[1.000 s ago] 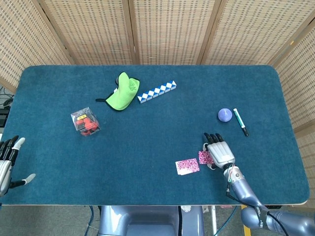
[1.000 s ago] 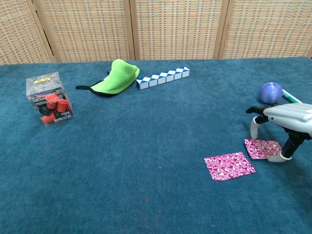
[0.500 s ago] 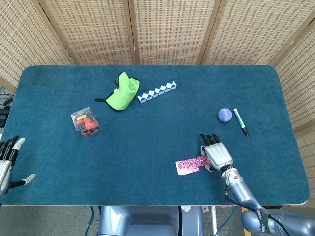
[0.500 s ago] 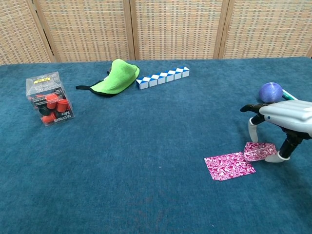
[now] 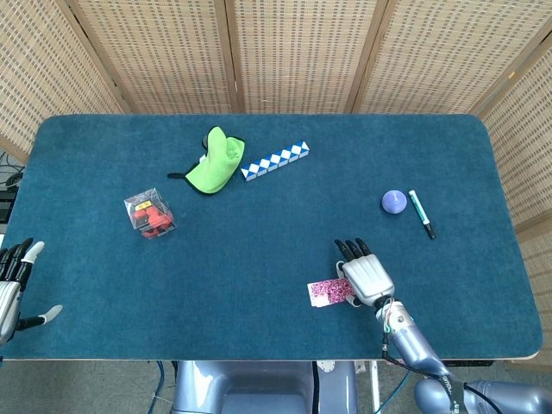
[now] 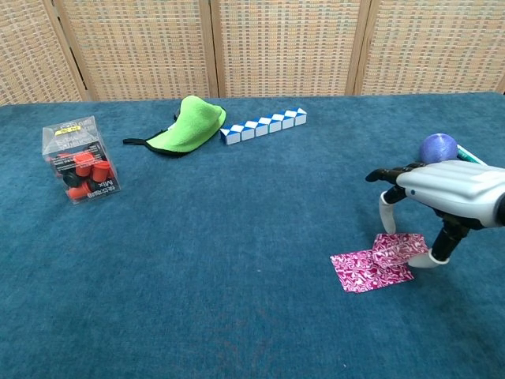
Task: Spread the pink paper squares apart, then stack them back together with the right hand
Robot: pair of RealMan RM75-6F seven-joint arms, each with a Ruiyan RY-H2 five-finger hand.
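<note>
One pink paper square [image 6: 357,272] lies flat on the blue table near the front right. A second pink paper square [image 6: 399,248] is raised and slightly curled, and its left part overlaps the right edge of the flat one. My right hand [image 6: 447,188] arches over it, pinching it between the thumb and a finger. In the head view the right hand [image 5: 365,277] covers most of the held square, and the flat pink square [image 5: 323,292] shows just left of it. My left hand [image 5: 12,287] hangs off the table's left front edge, fingers apart and holding nothing.
A purple ball [image 6: 438,148] and a marker pen [image 5: 422,214] lie behind the right hand. Further back are a green cloth [image 5: 216,160] and a blue-and-white snake puzzle [image 5: 274,161]. At the left stands a clear box of red pieces [image 5: 150,213].
My right hand has moved left, carrying the smaller pink square from a spot apart from the other square until it overlaps that square's right edge. The left hand has stayed still.
</note>
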